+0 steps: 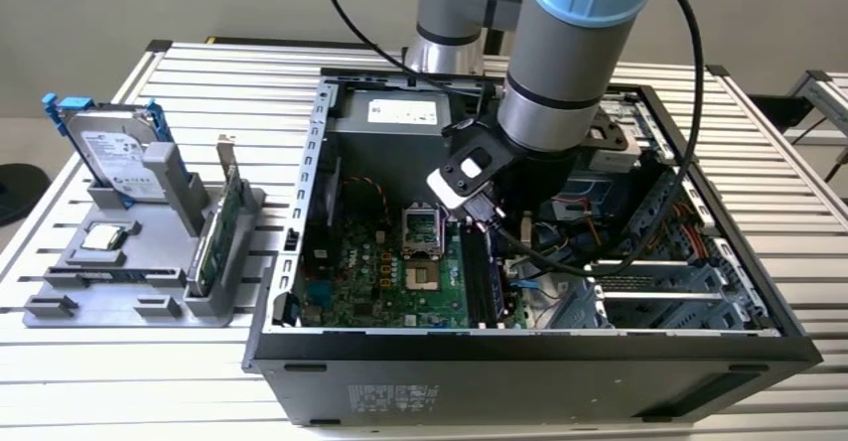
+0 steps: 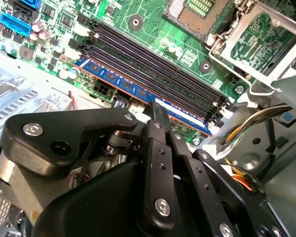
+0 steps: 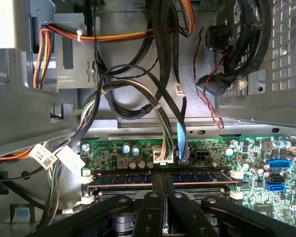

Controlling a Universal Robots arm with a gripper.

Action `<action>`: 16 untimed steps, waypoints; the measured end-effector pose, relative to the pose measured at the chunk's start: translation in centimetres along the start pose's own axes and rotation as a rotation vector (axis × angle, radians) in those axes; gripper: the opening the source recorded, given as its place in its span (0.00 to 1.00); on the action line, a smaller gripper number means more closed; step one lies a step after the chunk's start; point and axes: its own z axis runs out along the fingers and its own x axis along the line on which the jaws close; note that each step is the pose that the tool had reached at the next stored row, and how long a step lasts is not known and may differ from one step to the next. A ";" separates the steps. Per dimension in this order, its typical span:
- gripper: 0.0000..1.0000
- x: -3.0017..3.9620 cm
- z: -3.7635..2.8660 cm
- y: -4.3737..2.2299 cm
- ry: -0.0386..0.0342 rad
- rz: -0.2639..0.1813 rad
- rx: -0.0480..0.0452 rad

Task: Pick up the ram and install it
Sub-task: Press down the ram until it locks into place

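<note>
The arm is seen reaching down into the open computer case (image 1: 742, 342), which lies on its side on the slatted counter (image 1: 79, 381). The claw (image 2: 158, 111) is lowered onto the motherboard (image 2: 153, 29), and its two black fingers (image 3: 155, 197) are drawn close together over the ram (image 2: 123, 81). The ram, a long narrow stick with a blue label, is pinched between the fingertips at about its middle. In both wrist views the ram (image 3: 138, 178) is seen lying along the outermost of the parallel memory slots (image 2: 153, 61), the slot nearest the motherboard's edge; whether it is fully seated cannot be told. The neighbouring black slots are seen unfilled. The processor socket (image 2: 197, 10) with its metal frame is seen beyond the slots. Bundles of cables (image 3: 133, 94) are seen running across the case wall past the motherboard's edge in the first wrist view.

Toward the counter's edge at the exterior view's left, a grey holder (image 1: 133, 282) is seen, carrying a silver hard drive (image 1: 113, 153) with blue rails, standing upright, and a green expansion card (image 1: 225, 222) set on edge.
</note>
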 end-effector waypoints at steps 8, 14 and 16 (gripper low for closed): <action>0.00 0.02 0.68 -0.02 -0.0005 0.000 0.0007; 0.00 0.03 0.90 -0.01 -0.0002 0.000 0.0007; 0.00 0.03 0.90 -0.02 -0.0003 0.000 0.0008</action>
